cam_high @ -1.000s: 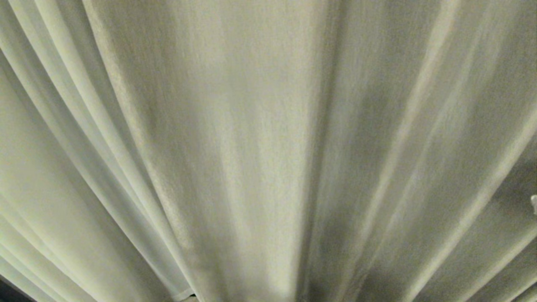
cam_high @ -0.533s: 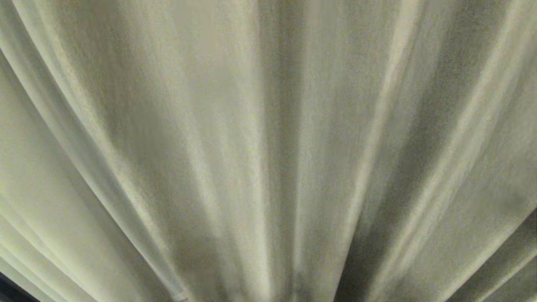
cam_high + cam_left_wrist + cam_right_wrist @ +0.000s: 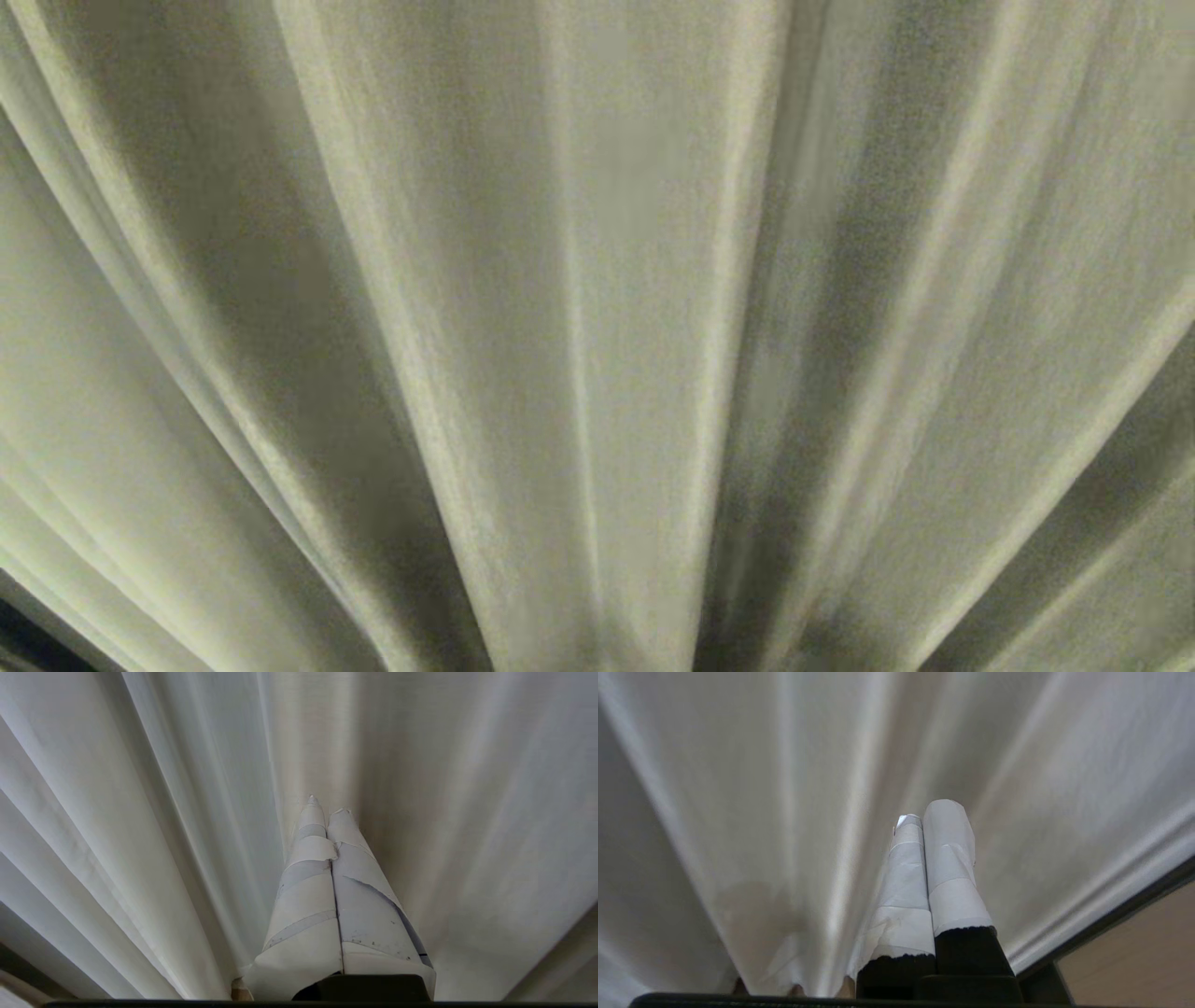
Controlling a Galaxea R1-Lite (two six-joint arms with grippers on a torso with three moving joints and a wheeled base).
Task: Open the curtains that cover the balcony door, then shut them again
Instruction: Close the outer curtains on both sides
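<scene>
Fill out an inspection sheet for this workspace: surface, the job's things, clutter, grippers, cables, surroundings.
Surface: no table or counter seen; a tan panel or wall beside the curtain shows in the right wrist view.
Job's things: curtains, cream, hanging in vertical pleats, fill the head view; the balcony door glass is not visible.
Clutter: nothing seen.
Grippers: left gripper shut, tape-wrapped fingers together, empty, in front of the curtains. Right gripper shut, tape-wrapped fingers together, in front of the curtains; no fabric seen between them.
Cables: nothing seen.
Surroundings: a dark strip runs along the curtain's right side edge in the right wrist view.
</scene>
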